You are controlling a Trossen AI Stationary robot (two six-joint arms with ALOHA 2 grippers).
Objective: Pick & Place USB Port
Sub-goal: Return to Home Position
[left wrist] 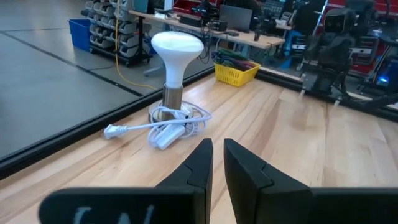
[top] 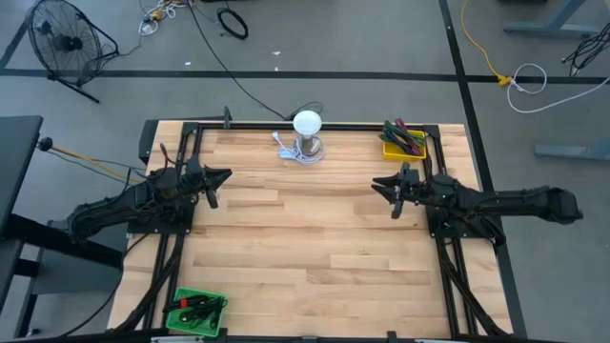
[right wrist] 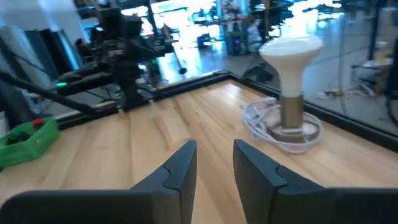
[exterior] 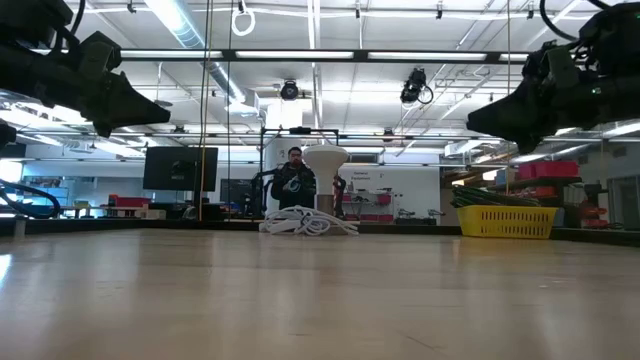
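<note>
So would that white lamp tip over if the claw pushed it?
Probably tippy: the lamp has a wide head on a narrow stem. Its loose cord, lying in loops at the base, would likely flop and drag along.

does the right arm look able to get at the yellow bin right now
Probably yes. The right gripper hangs empty over the table, and the yellow bin sits close by at its far right corner. Nothing stands between them; the lamp is off toward the middle.
</note>
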